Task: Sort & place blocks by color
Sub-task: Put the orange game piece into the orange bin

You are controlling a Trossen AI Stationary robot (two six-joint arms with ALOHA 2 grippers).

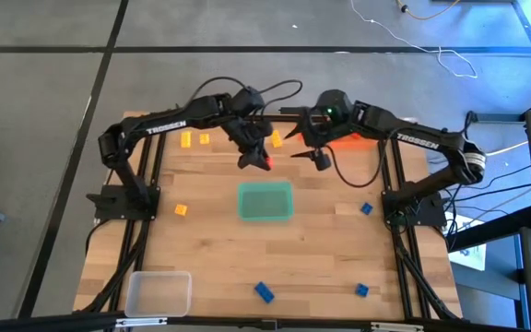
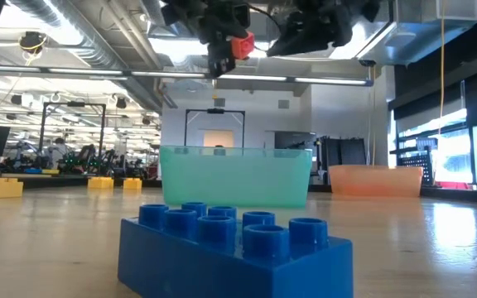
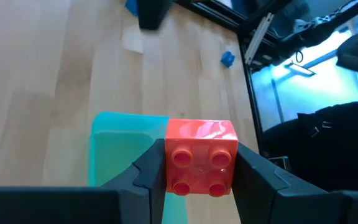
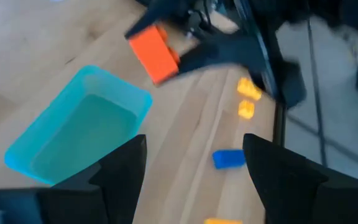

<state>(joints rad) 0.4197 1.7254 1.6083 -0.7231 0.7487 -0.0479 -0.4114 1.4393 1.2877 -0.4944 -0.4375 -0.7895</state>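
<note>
The little red block [image 3: 201, 157] is square with four round bumps on top, shiny and smooth, and the left gripper [image 3: 197, 171] pinches it between its two dark fingers, up in the air just behind the green tray [image 1: 265, 201]. I think the next step is to hand it over to the right gripper. To do it well, the arm should go slowly, wait till the right gripper has hold of the block, and only then let go. The right gripper [image 4: 194, 168] hangs close by with its fingers wide and nothing in them. Other small blocks lie about on the wooden table [image 1: 210, 267]: yellow blocks [image 1: 194, 139] at the back, blue blocks [image 1: 264, 292] nearer the front.
</note>
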